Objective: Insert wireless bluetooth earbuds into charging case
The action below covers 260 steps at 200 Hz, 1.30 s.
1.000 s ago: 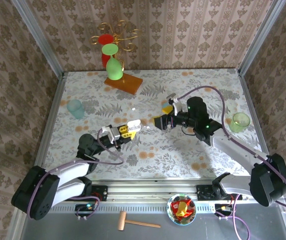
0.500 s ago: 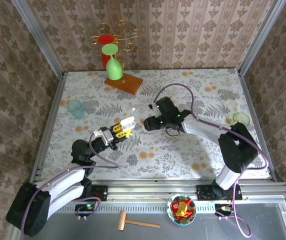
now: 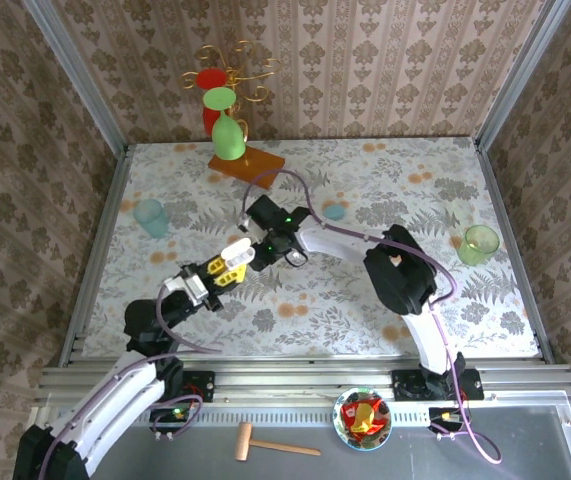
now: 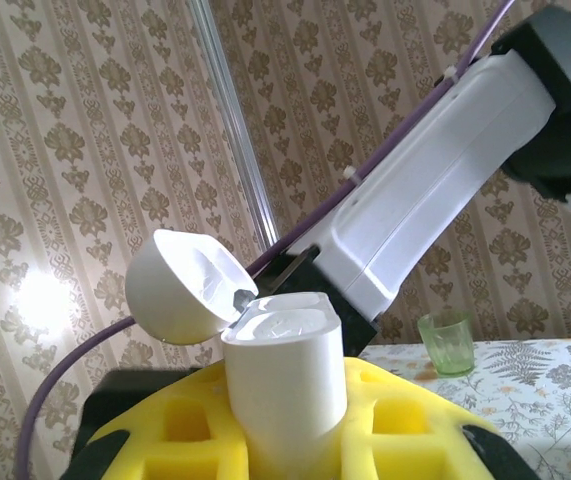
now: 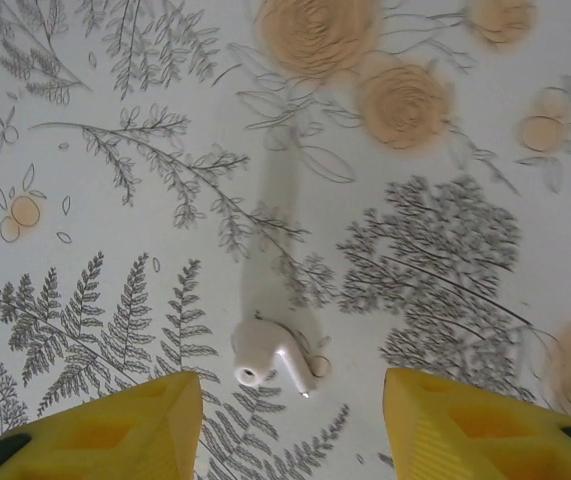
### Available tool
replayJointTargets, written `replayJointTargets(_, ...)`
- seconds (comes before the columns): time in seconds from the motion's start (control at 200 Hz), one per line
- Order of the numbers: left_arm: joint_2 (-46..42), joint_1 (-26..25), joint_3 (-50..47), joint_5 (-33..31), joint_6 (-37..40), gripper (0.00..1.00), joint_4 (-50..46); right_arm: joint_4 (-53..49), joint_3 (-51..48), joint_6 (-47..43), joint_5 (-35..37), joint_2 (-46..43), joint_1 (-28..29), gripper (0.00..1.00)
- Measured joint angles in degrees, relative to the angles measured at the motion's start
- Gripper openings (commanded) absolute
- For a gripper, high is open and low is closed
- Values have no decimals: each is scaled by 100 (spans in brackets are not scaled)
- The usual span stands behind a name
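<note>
crossing behind the open case (image 4: 285, 370): right arm (image 4: 430, 185), green cup (image 4: 447, 343) beyond

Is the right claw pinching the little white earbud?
No, the earbud lies on the table, untouched between the right claw's wide-open yellow fingers.

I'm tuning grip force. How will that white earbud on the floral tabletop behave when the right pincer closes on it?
The earbud looks tiny and smooth, so probably light and slippery. Its rounded head and thin stem suggest it may pivot or skid on the table when nudged. It looks like hard plastic, so likely stiff.
</note>
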Motion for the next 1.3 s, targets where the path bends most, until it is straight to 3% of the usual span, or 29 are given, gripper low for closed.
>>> replayJointTargets(0.475, -181, -52, -2, -57, 105, 2, -555, -2225, 2426, -883, 667, 1580, 431, 48)
replayJointTargets(0.86, -181, -85, -2, -57, 129, 2, -555, -2951, 3359, -957, 846, 2103, 457, 42)
replayJointTargets(1.3, -98, -122, -2, -57, 131, 2, -570, -3239, 3722, -909, 850, 2299, 511, 23)
